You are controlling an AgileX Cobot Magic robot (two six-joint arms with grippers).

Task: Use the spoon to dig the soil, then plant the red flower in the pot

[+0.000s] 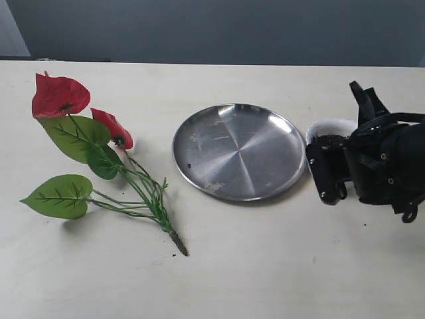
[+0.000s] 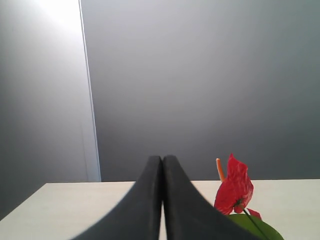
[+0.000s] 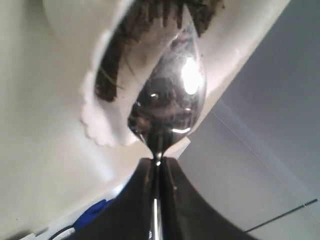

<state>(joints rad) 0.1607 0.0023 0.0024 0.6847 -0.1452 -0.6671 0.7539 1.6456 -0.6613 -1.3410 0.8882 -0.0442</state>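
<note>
The red flower (image 1: 58,95) lies flat on the table at the left, its stalk end pointing toward the front. It also shows beside my left gripper (image 2: 162,159), whose fingers are pressed together with nothing between them. My right gripper (image 3: 158,161) is shut on the handle of the silver spoon (image 3: 170,100). The spoon's bowl reaches into the white scalloped pot (image 3: 97,125), against the dark soil (image 3: 130,30). In the exterior view the pot (image 1: 329,124) is at the right, mostly hidden behind my right arm (image 1: 378,163), with a little soil (image 1: 327,138) showing.
A large round steel plate (image 1: 239,151) sits mid-table between the flower and the pot. The table's far edge meets a grey wall. My left arm is outside the exterior view.
</note>
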